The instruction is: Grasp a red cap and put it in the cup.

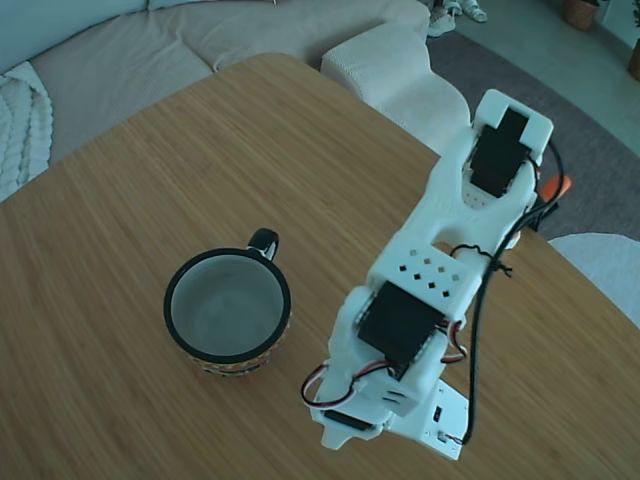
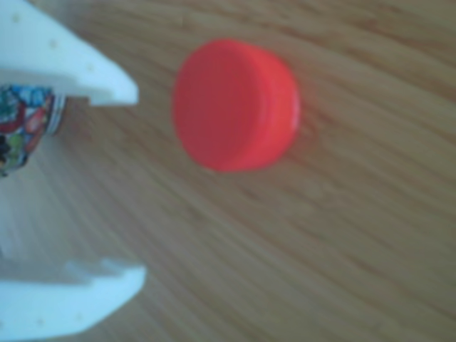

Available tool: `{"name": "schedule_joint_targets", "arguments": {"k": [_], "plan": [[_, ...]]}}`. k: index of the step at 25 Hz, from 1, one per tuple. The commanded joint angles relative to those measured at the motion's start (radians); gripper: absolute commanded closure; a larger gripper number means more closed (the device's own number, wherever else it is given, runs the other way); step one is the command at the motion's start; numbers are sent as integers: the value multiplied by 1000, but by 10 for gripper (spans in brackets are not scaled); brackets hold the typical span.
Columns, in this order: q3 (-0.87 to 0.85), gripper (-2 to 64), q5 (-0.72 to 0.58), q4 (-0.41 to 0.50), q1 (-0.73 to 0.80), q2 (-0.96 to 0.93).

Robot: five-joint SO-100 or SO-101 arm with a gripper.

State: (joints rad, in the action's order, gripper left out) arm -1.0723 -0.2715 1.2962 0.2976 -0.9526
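In the other view the red cap [image 2: 235,103] lies flat on the wooden table, blurred and close. My gripper [image 2: 139,184] comes in from the left edge and is open. Its white fingers [image 2: 78,68] stand above and below a wide gap, and the cap sits just past the upper tip, apart from both fingers. In the fixed view the cup [image 1: 168,305] stands upright and empty left of the white arm [image 1: 430,270]. The arm bends down over the table and hides the cap and the fingertips in that view.
A colourful patterned patch [image 2: 18,128] shows at the left edge behind the upper finger. A beige sofa [image 1: 200,40] runs behind the table's far edge. Black and red cables [image 1: 480,330] hang beside the arm, and an orange part [image 1: 556,187] sits near its base.
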Motion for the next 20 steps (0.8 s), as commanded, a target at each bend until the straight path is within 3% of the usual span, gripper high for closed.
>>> {"name": "schedule_joint_targets", "arguments": {"k": [1, 20], "plan": [[40, 359, 6, 20, 3, -107], [-48, 359, 34, 25, 15, -130]]}}
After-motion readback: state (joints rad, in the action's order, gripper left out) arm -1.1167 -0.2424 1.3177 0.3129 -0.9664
